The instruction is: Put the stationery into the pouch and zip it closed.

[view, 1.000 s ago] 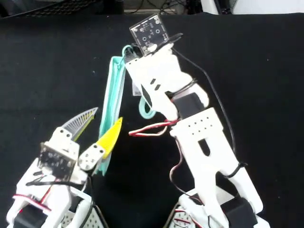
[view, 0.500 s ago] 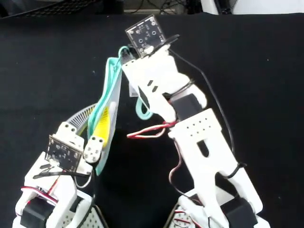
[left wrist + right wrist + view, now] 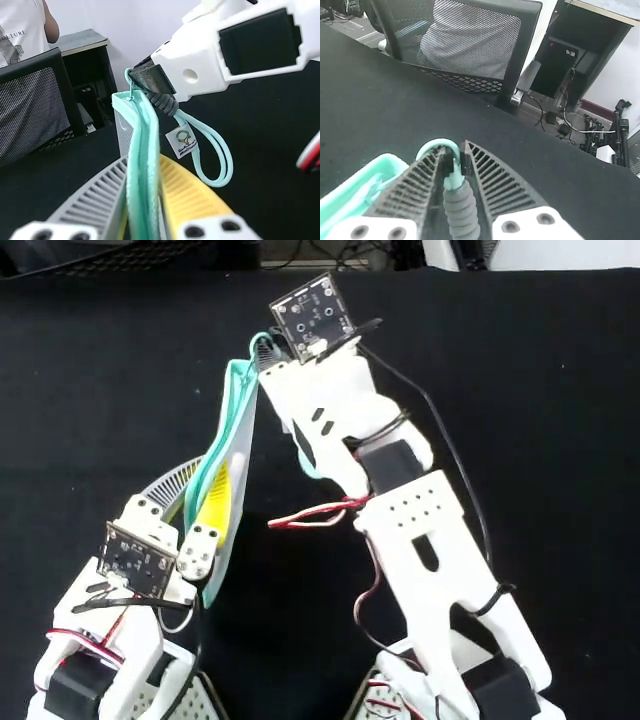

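**Tautly held: pouch pinched at both ends**

At the right gripper (image 3: 451, 155), the two dark ribbed fingers (image 3: 410, 192) were pressed together on the grey ribbed zipper pull (image 3: 460, 210), with a mint loop curling out just past the tips. In the high view that gripper (image 3: 262, 352) sat in the upper middle of the frame, at the far end of the mint-green pouch (image 3: 232, 430).

At the left gripper (image 3: 143, 165), the grey finger (image 3: 90, 197) and the yellow finger (image 3: 187, 195) clamped the pouch (image 3: 142, 130) between them, one on each side, with the pouch standing on edge. From above, this gripper (image 3: 215, 475) held the near end, at the lower left of the frame.

Between the two grips the pouch ran as a narrow, slightly bowed strip from upper middle to lower left, lifted off the black table (image 3: 560, 390). A mint wrist strap (image 3: 215, 160) hung from the zipper end beside a small white tag (image 3: 182, 142). Whether the zip was shut along its length could not be told.
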Controlling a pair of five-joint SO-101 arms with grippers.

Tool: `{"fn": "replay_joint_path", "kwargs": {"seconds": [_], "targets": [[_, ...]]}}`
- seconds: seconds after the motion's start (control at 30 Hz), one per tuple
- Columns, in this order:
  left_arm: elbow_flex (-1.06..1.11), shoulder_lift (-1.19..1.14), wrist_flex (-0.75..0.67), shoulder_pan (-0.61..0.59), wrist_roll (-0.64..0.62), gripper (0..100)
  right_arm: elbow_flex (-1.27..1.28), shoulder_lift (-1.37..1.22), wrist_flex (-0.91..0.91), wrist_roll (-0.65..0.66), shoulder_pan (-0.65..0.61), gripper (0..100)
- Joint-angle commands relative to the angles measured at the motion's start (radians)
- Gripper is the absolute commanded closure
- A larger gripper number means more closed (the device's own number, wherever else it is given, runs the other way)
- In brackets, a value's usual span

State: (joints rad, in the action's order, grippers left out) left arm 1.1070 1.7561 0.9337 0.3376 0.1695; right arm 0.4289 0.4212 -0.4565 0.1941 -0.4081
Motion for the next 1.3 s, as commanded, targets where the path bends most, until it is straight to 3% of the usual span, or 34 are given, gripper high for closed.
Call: {"fn": "replay_joint_path", "kwargs": {"seconds": [0.0,0.2,0.43,0.57,0.8,1.1,1.2,1.27], "targets": [[-0.018,0.006,0.015,0.01,0.008,97,-0.008,-0.002,0.04,0.002,0.068,98.6],[-0.016,0.006,0.015,0.01,0.008,97,-0.015,-0.067,0.092,0.002,0.124,98.6],[-0.016,0.006,0.015,0.01,0.008,97,-0.021,-0.076,0.089,0.0,0.092,98.6],[-0.015,0.006,0.015,0.01,0.008,97,-0.01,0.01,0.003,0.0,0.049,95.4],[-0.015,0.006,0.015,0.007,0.008,97,-0.008,0.225,-0.219,0.002,-0.118,72.3],[-0.015,0.006,0.009,0.001,0.008,97,-0.021,0.449,-0.422,0.002,-0.203,72.0],[-0.015,0.006,0.015,0.001,0.008,97,-0.033,0.542,-0.463,0.0,-0.16,72.4],[-0.015,-0.002,0.015,-0.024,0.008,97,-0.028,0.591,-0.519,-0.006,-0.08,77.8]]}}
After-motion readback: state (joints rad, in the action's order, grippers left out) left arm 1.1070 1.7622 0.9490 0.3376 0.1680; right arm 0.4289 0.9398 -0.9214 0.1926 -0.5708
